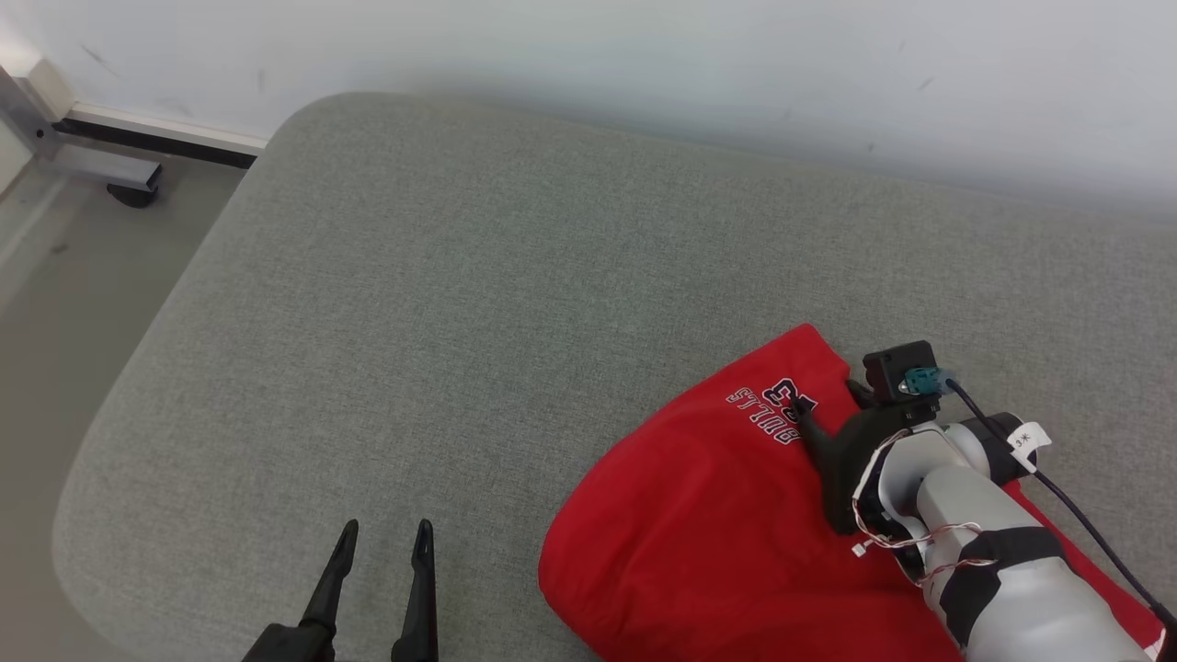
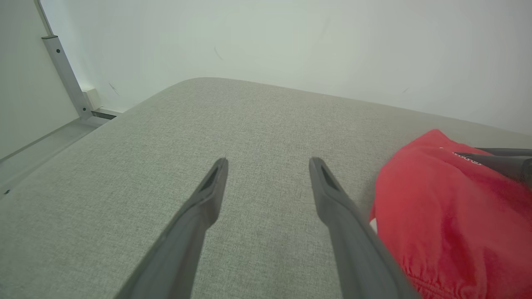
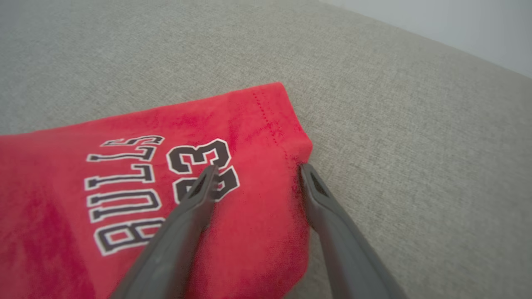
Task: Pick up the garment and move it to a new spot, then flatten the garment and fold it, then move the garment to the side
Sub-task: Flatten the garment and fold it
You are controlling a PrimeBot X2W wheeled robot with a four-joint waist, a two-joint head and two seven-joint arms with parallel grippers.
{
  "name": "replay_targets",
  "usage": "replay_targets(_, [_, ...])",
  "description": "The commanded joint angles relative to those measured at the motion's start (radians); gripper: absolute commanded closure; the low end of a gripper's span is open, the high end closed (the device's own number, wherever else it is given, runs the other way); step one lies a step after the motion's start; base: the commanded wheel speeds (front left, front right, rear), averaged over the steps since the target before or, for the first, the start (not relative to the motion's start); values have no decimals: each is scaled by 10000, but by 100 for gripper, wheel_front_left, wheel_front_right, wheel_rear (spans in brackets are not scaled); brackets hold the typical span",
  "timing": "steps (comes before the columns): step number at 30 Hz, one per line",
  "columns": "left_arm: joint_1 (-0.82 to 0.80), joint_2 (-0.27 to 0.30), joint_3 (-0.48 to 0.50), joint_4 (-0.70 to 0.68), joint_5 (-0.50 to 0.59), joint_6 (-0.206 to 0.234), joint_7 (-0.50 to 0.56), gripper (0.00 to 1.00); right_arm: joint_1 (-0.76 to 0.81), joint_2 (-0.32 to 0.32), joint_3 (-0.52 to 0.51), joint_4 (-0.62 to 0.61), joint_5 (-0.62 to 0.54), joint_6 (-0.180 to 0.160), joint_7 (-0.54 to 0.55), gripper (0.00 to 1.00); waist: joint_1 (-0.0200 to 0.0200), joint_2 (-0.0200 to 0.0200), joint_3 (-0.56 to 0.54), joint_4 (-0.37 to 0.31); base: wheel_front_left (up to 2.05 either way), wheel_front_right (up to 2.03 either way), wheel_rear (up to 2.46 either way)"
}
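Observation:
The garment (image 1: 708, 515) is red with "BULLS 23" printed on it, and it lies folded on the grey cushion at the lower right; it also shows in the wrist views (image 2: 449, 207) (image 3: 124, 187). My right gripper (image 1: 828, 405) (image 3: 257, 170) is open over the garment's far corner, one finger on the print, the other at the fabric's edge. Nothing is pinched between the fingers. My left gripper (image 1: 384, 542) (image 2: 268, 164) stands open over bare cushion, left of the garment, apart from it.
The grey cushion (image 1: 460, 276) has a rounded left edge dropping to the floor (image 1: 55, 303). A pale wall (image 1: 644, 55) runs along the back. A metal frame foot (image 1: 101, 161) stands on the floor at the far left.

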Motion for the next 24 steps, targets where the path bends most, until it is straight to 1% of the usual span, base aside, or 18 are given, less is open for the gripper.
replay_targets(1, [-96,-27,17,28,-43,14,-29,0,-130,49,92,79,143,-29,0,73,-1,-1,35,7,0,0,0])
replay_targets(2, [-108,-28,29,40,-45,22,-29,0,-211,51,175,144,208,-29,-18,100,-1,-1,36,-9,0,0,0])
replay_targets(8, [-202,-31,-31,78,-188,62,-29,0,-861,-298,523,332,519,-29,-438,100,-1,-1,92,-121,0,0,0])
replay_targets(12, [-284,-29,-145,62,-256,69,-29,0,-1608,-859,443,494,684,-29,-796,100,-1,-1,211,-133,0,0,0])
replay_targets(19, [-423,-30,-342,115,-348,67,-29,0,-2902,-1815,-79,1308,549,-29,-1561,100,-1,-1,355,-117,0,0,0])
replay_targets(24, [-570,-29,-562,179,-454,94,-29,0,-3351,-2081,-602,1996,262,-29,-2027,100,-1,-1,420,-38,0,0,0])
